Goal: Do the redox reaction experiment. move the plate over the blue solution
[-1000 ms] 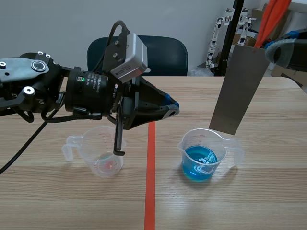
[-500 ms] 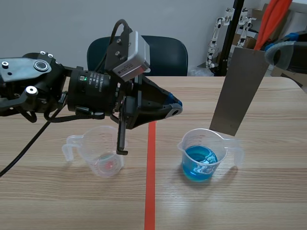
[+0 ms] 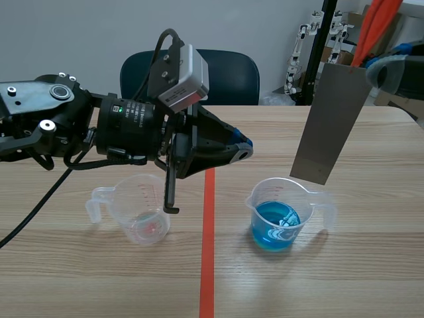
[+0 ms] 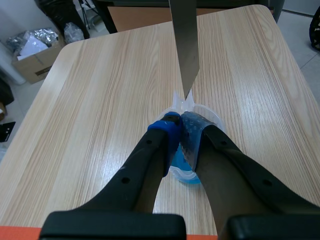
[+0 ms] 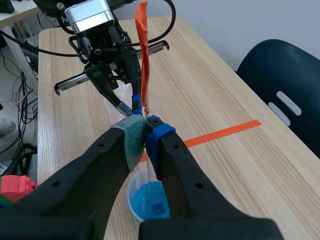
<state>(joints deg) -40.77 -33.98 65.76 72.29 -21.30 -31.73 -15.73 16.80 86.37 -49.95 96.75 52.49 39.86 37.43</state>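
Note:
A tall grey metal plate (image 3: 329, 122) hangs upright with its lower edge just above the rim of a clear beaker of blue solution (image 3: 277, 218). My right gripper (image 3: 387, 71) is shut on the plate's top at the far right. In the right wrist view the plate (image 5: 143, 65) shows nearly edge-on between the fingers of that gripper (image 5: 145, 125), with the blue beaker (image 5: 148, 201) below. My left gripper (image 3: 242, 150) hovers shut on nothing over the tape line, left of the plate. Ahead of it (image 4: 180, 122) are the plate (image 4: 185, 40) and the partly hidden blue beaker (image 4: 208, 111).
A second clear beaker (image 3: 140, 213) with a pinkish trace stands under the left arm. An orange-red tape line (image 3: 207, 258) runs down the table's middle. A dark chair (image 3: 228, 74) stands behind the table. Cluttered stands fill the back right.
My left arm has edged slightly to the right. The plate and both beakers have stayed where they were.

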